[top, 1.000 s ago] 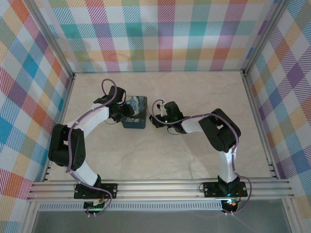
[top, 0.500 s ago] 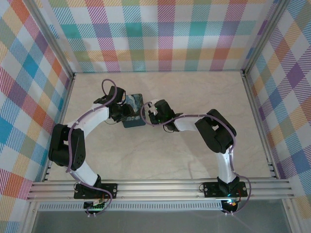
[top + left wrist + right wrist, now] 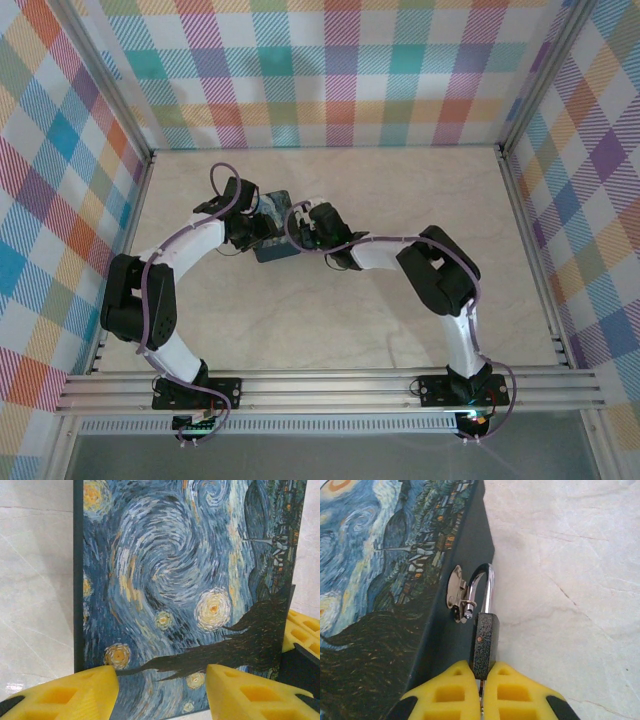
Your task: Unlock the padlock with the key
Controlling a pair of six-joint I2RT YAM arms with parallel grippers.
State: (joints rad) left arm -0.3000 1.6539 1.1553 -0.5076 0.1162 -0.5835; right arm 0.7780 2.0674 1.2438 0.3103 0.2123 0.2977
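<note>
Clamped on the thin silvery key beneath the dark grey squarish padlock hanging from the swirl-painted blue tin's hasp, the right gripper should now let go of the key while the spread-fingered left gripper steadies the tin.

The rectangular tin, with a blue-and-yellow swirling night-sky painting printed on its lid and dark side walls, lies flat on the pale marble-patterned table, left of centre and toward the far side. A small silvery metal hasp is fitted to one dark side wall of the tin. Multicolour plaid panels enclose the table on three sides, and aluminium rails run along its near edge.
</note>
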